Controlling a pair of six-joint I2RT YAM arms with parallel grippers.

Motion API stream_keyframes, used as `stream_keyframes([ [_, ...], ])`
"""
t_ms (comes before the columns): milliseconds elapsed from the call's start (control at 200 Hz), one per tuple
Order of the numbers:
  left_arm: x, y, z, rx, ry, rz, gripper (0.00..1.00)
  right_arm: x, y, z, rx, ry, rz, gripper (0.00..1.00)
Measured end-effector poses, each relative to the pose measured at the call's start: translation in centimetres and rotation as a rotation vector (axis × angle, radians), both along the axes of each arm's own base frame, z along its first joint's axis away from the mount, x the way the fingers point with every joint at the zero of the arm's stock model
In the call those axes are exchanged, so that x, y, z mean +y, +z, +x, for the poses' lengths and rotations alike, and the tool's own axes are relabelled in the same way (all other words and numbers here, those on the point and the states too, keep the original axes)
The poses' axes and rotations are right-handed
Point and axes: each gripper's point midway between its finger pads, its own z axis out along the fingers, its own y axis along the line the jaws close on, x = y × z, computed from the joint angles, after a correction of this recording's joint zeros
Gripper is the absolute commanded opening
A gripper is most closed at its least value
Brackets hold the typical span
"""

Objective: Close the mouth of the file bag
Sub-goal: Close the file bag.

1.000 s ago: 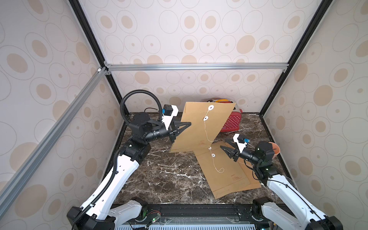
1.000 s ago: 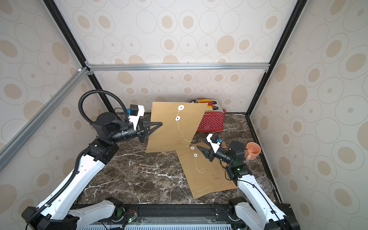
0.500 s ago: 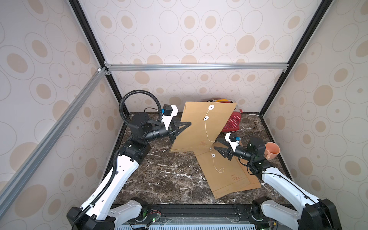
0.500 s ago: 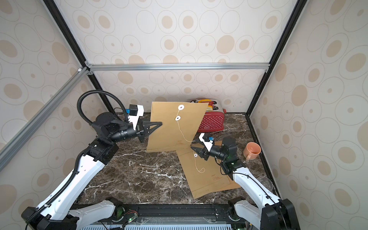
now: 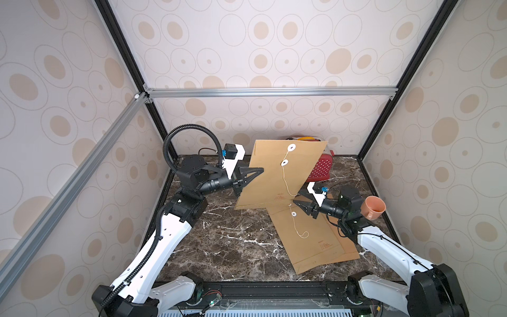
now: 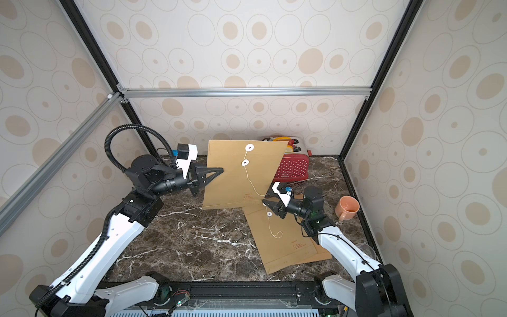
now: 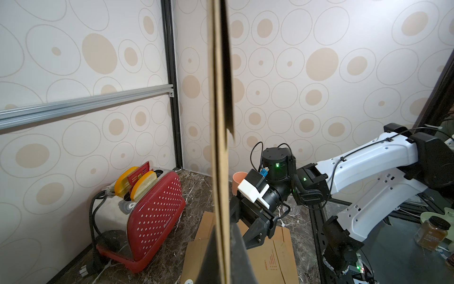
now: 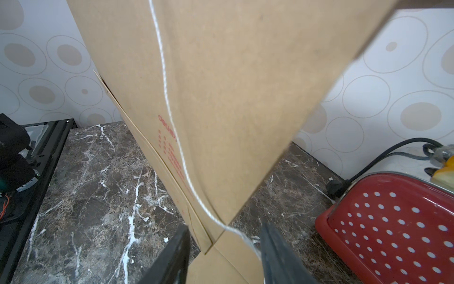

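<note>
Dark marble tabletop (image 5: 219,247), boxed in by dotted-wallpaper walls and aluminium rails. Standing upright over its back half, one file bag (image 5: 274,178), clamped along its side edge by the left gripper (image 5: 259,170). Bottom corner close over a second file bag (image 5: 315,241) lying flat toward the right arm; touching or not, impossible to tell. On the held bag, flap folded down but, edge-on in the left wrist view, standing a little off the body. Upper disc (image 5: 291,148) and lower disc (image 5: 285,163) both unwound, string (image 5: 285,181) hanging loose down to the bottom corner. Right gripper (image 5: 296,203) at that corner, jaws apart, string end passing between them and brushing one jaw in the right wrist view, nothing clamped. Judged progress: bag lifted and steadied, flap roughly down, string reached for. Left to do, on this reading: closing on the string, winding it round the discs, drawing the flap flat. Counted: three file bags; two discs on the held one, two on the upper flat one; two strings, the second string (image 5: 299,232) curled on that flat bag; two grippers; one red toaster (image 5: 322,167) with yellowish slices in its slots; one orange cup (image 5: 374,207).
</note>
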Motion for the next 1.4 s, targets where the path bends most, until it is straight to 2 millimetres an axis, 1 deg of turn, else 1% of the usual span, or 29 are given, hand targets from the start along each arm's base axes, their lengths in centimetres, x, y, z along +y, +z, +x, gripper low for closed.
stream_keyframes([
  [80, 0.0, 0.0, 0.0, 0.001, 0.000, 0.000, 0.00, 0.1, 0.1, 0.2, -0.006, 0.002, -0.003, 0.38],
  [125, 0.0, 0.0, 0.0, 0.000, 0.000, 0.000, 0.00, 0.2, 0.3, 0.3, -0.003, 0.006, 0.000, 0.28],
  [200, 0.0, 0.0, 0.0, 0.000, 0.000, -0.001, 0.00, 0.3, 0.6, 0.4, -0.006, 0.011, 0.002, 0.25],
  [285, 0.0, 0.0, 0.0, -0.001, 0.000, -0.001, 0.00, 0.4, 0.8, 0.4, -0.020, 0.012, 0.000, 0.14],
  [336, 0.0, 0.0, 0.0, -0.001, 0.000, -0.001, 0.00, 0.3, 0.7, 0.4, -0.011, 0.009, 0.001, 0.12],
  [366, 0.0, 0.0, 0.0, -0.001, 0.000, -0.001, 0.00, 0.3, 0.8, 0.4, -0.015, 0.008, -0.001, 0.08],
  [501, 0.0, 0.0, 0.0, -0.001, 0.000, -0.001, 0.00, 0.1, 0.7, 0.1, -0.002, 0.005, -0.009, 0.08],
  [581, 0.0, 0.1, 0.0, -0.002, 0.000, -0.001, 0.00, 0.0, 0.8, -0.2, 0.001, 0.002, -0.011, 0.04],
  [791, 0.0, 0.1, 0.1, -0.005, 0.004, -0.003, 0.00, -0.5, 0.9, -0.9, 0.022, -0.014, -0.022, 0.04],
  [871, 0.0, 0.1, 0.1, -0.005, 0.006, -0.003, 0.00, -0.8, 0.8, -1.1, 0.031, -0.026, -0.031, 0.03],
  [911, 0.0, 0.1, 0.1, -0.004, 0.006, -0.003, 0.00, -0.9, 0.8, -1.1, 0.034, -0.033, -0.037, 0.01],
  [1077, -0.1, 0.1, 0.1, -0.003, 0.009, -0.003, 0.00, -1.4, 0.8, -1.4, 0.046, -0.067, -0.055, 0.01],
  [1402, -0.1, 0.4, 0.1, -0.019, 0.010, -0.011, 0.00, -2.6, 2.0, -1.9, 0.064, -0.136, -0.083, 0.01],
])
